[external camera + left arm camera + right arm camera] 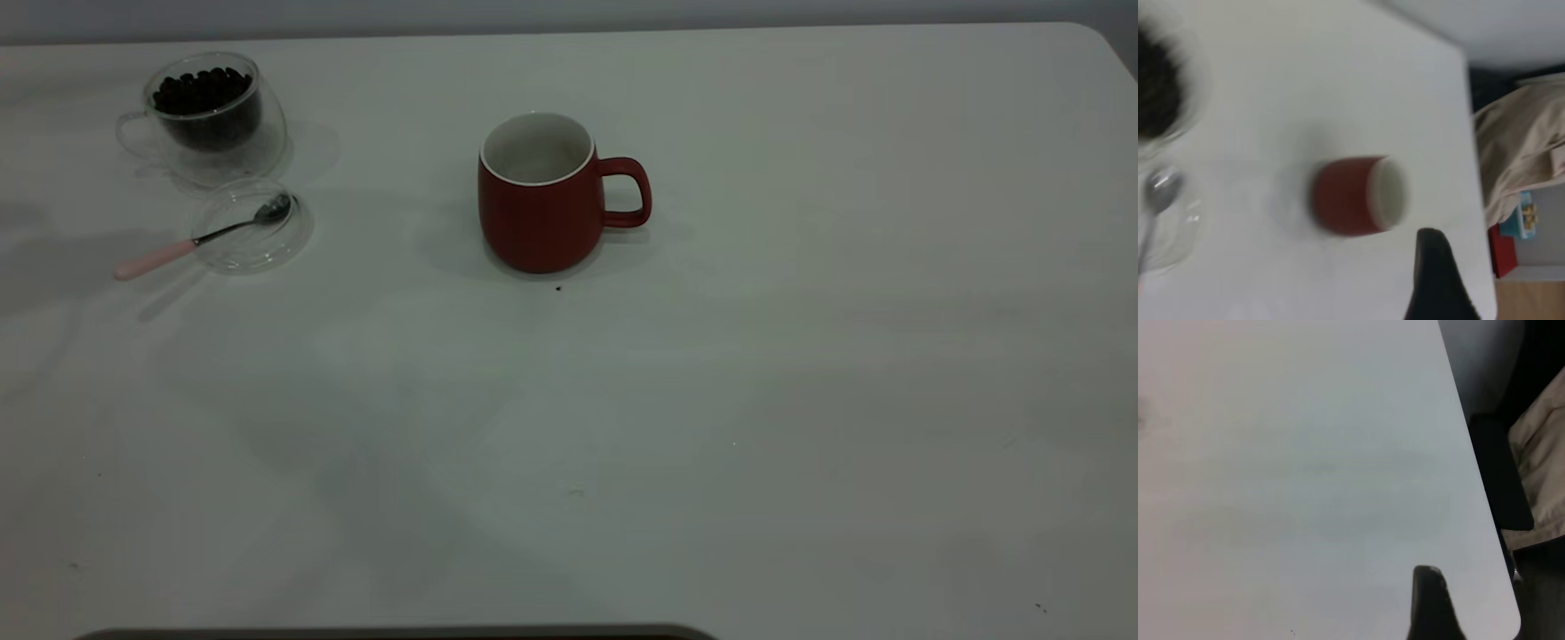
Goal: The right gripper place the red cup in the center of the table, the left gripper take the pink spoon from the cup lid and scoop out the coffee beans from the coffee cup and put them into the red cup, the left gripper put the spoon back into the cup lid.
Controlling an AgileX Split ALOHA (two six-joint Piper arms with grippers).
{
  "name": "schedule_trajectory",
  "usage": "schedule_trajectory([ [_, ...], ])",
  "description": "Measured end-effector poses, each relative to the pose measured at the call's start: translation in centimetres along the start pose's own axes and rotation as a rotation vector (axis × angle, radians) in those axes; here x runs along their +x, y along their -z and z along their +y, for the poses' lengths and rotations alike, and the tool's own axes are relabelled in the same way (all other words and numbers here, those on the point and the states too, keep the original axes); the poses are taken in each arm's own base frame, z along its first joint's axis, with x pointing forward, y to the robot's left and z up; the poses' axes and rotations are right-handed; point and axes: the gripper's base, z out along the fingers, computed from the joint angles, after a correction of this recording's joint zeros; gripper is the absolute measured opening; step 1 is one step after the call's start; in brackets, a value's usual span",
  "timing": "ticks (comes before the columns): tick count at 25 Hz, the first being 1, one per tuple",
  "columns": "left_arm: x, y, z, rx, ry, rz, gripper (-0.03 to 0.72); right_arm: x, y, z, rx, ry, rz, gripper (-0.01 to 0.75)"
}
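Observation:
The red cup (542,196) stands upright near the table's middle, handle toward the right; the left wrist view shows it too (1358,195). At far left stands the glass coffee cup (209,111) full of dark beans (1155,87). Just in front of it lies the clear cup lid (253,229) with the pink-handled spoon (200,238) resting in it, bowl in the lid, handle sticking out left. Neither arm appears in the exterior view. A dark part of my left gripper (1435,280) shows above the table, apart from the red cup. My right gripper (1428,607) hovers over bare table near its edge.
A small dark speck (558,287) lies just in front of the red cup. Beyond the table edge, a beige cloth (1521,147) and a red box (1503,250) show. A dark object (1501,473) stands past the table's edge in the right wrist view.

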Motion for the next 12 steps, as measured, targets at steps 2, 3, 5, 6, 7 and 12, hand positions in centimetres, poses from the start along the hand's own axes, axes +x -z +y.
schedule_trajectory([
  [2, 0.0, 1.1, -4.0, 0.006, -0.057, 0.004, 0.521, 0.0, 0.0, 0.0, 0.0, 0.0, 0.0, 0.508],
  [3, 0.2, 1.4, -6.2, 0.009, -0.091, 0.021, 0.521, 0.0, 0.0, 0.0, 0.0, 0.0, 0.0, 0.508],
  [5, 1.3, 1.4, -10.1, -0.014, -0.163, 0.079, 0.521, 0.0, 0.0, 0.0, 0.0, 0.0, 0.0, 0.508],
  [6, 2.0, 1.3, -12.0, -0.037, -0.203, 0.112, 0.521, 0.0, 0.0, 0.0, 0.0, 0.0, 0.0, 0.508],
  [7, 2.7, 1.3, -13.8, -0.059, -0.238, 0.141, 0.521, 0.0, 0.0, 0.0, 0.0, 0.0, 0.0, 0.508],
  [12, 6.6, 2.7, -19.1, -0.317, -0.332, 0.257, 0.521, 0.0, 0.0, 0.0, 0.0, 0.0, 0.0, 0.508],
])
